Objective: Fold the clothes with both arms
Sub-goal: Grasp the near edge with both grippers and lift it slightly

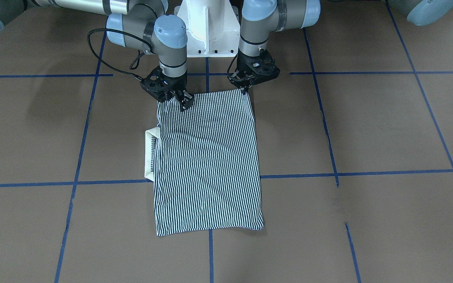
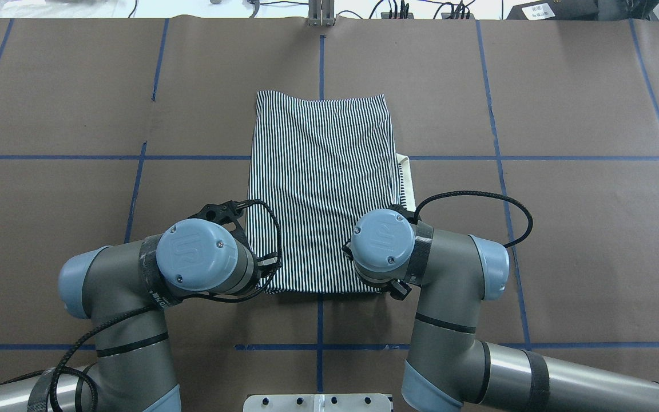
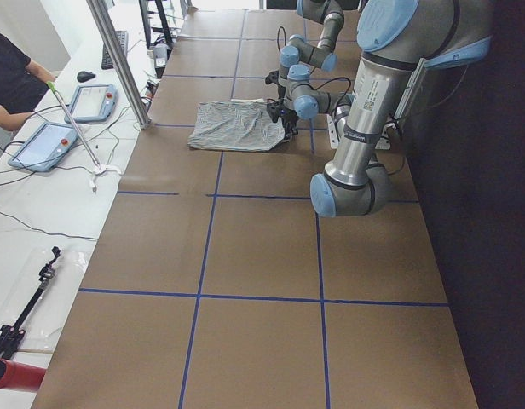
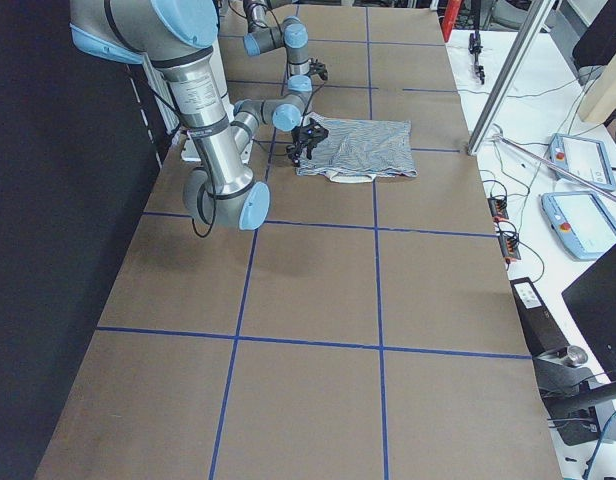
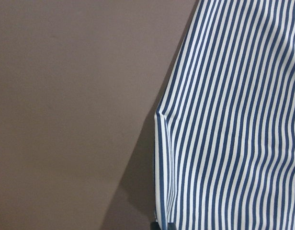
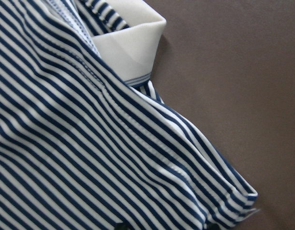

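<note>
The striped polo shirt (image 1: 209, 161) lies folded into a tall rectangle mid-table, also seen from overhead (image 2: 324, 189). Its cream collar (image 1: 150, 153) pokes out from the edge on the robot's right. My left gripper (image 1: 245, 90) pinches the near corner of the shirt; the left wrist view shows the striped edge (image 5: 162, 143) tented up off the brown surface. My right gripper (image 1: 184, 103) is closing on the same near edge, a little inward from the other corner. In the right wrist view the collar (image 6: 130, 45) and a raised shirt corner (image 6: 243, 196) show. From overhead both wrists hide the fingers.
The white pedestal base (image 1: 207, 31) stands just behind the shirt's near edge. Blue tape lines (image 1: 368, 172) grid the brown table. A black cable (image 2: 481, 198) loops out from the right wrist. Teach pendants (image 3: 43, 145) and a person (image 3: 11, 72) are beyond the table's far side.
</note>
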Available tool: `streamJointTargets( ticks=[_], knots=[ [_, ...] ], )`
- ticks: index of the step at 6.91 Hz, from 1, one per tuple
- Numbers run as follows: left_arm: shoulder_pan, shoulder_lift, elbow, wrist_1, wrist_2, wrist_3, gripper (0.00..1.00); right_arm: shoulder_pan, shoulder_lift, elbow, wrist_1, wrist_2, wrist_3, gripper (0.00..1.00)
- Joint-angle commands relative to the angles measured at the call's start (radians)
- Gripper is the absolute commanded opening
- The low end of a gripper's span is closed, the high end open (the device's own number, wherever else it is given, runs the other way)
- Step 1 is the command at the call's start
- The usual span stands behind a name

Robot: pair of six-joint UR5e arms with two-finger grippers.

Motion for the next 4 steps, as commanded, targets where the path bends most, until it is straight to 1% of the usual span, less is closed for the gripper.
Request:
streamJointTargets(
  ticks=[1,4],
  knots=[
    [-0.002,-0.001,-0.001,0.0,0.0,0.0,0.0,0.0,0.002,0.0,-0.001,0.003,-0.002,0.0],
    [-0.005,-0.004,-0.001,0.011,-0.002,0.0,0.0,0.002,0.007,0.014,0.003,0.003,0.0,0.0]
  ],
)
